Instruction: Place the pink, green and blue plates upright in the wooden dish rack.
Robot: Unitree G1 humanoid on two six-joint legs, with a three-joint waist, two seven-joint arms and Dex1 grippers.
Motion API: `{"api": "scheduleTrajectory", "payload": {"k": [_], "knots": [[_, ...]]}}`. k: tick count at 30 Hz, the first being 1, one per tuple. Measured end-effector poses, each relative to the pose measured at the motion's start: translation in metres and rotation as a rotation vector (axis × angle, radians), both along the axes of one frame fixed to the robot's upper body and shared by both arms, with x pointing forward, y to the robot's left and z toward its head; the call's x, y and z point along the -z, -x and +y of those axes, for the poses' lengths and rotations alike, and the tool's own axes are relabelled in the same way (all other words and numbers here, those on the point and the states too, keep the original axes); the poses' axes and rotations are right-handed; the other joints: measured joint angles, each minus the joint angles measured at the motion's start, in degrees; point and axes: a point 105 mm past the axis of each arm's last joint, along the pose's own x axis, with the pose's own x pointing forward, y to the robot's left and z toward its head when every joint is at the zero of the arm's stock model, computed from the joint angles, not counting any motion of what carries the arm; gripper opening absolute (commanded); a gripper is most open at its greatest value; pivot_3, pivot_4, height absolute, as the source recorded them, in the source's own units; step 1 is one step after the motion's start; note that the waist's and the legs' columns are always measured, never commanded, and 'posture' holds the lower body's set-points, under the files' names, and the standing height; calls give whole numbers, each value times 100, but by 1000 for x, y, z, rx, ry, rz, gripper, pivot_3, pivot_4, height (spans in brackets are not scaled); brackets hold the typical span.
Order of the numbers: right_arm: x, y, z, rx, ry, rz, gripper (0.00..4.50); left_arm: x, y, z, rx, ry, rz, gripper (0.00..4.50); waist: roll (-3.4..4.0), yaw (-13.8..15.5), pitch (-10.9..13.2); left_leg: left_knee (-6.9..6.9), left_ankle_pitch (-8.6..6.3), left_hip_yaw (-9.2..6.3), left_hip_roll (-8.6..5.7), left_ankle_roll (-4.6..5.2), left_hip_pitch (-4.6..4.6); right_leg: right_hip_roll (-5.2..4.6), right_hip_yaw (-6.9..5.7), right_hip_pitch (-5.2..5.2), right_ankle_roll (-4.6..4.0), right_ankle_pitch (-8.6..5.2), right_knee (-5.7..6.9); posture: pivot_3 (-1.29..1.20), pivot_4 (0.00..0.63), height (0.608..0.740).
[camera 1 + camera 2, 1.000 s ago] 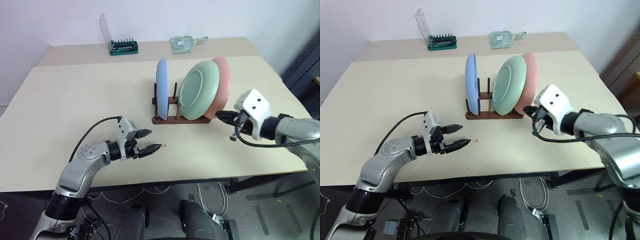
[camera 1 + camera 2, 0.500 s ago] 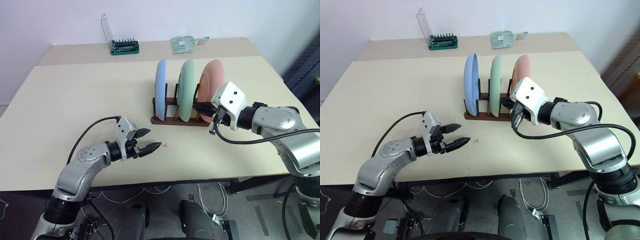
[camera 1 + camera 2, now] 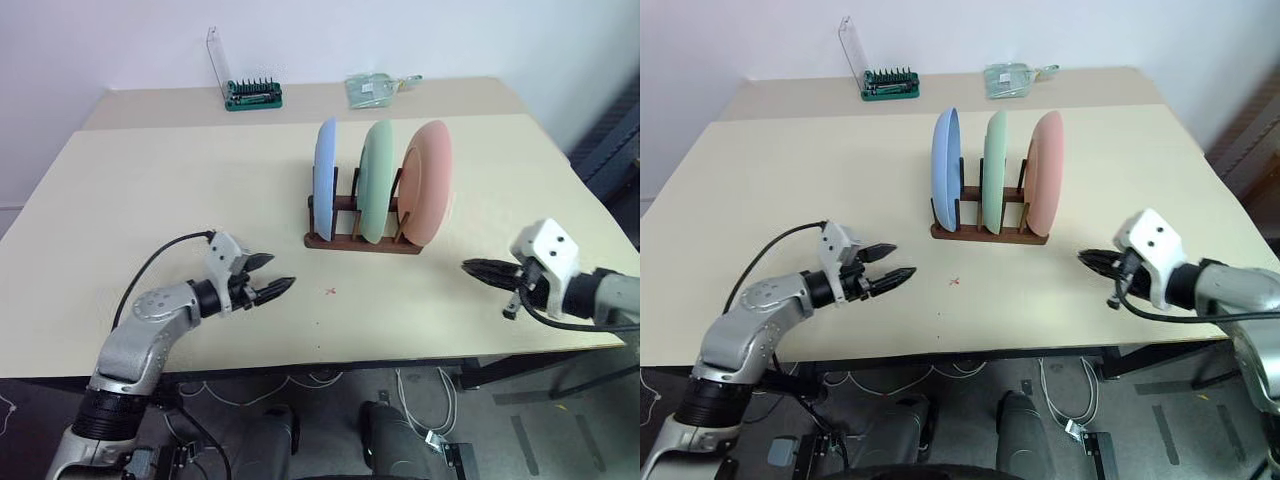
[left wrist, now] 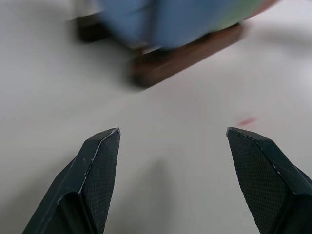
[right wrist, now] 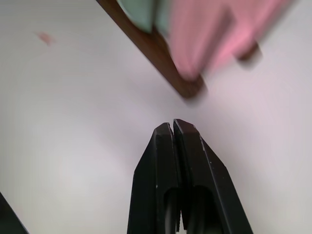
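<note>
Across the wooden dish rack [image 3: 360,240] stand three stiff, slick plates [image 3: 376,180]; I'd pinch rims; left gripper [image 3: 270,290] spread, right gripper [image 3: 478,268] pressed together.

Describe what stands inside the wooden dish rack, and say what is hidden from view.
Three plates stand upright in the wooden dish rack: the blue plate, the green plate and the pink plate. Pegs show between them; the plates cover their own lower edges and most pegs.
</note>
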Motion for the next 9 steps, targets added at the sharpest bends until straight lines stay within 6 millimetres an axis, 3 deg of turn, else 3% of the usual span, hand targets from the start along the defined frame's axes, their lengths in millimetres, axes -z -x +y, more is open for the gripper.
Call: {"api": "scheduleTrajectory", "payload": {"k": [6, 9], "knots": [[6, -14, -8, 77, -81, -70, 40, 14, -1, 44, -137, -54, 8, 3578, -6, -13, -3, -2, 0, -2, 1, -1, -1, -1, 0, 0, 9, 5, -2, 0, 150, 740], [13, -27, -12, 122, -124, -89, 40, 19, 4, 45, -155, -48, 11, 3578, -3, 18, -2, 1, 0, -2, -2, -1, -2, -4, 1, 0, 8, 5, -1, 0, 150, 740]]}}
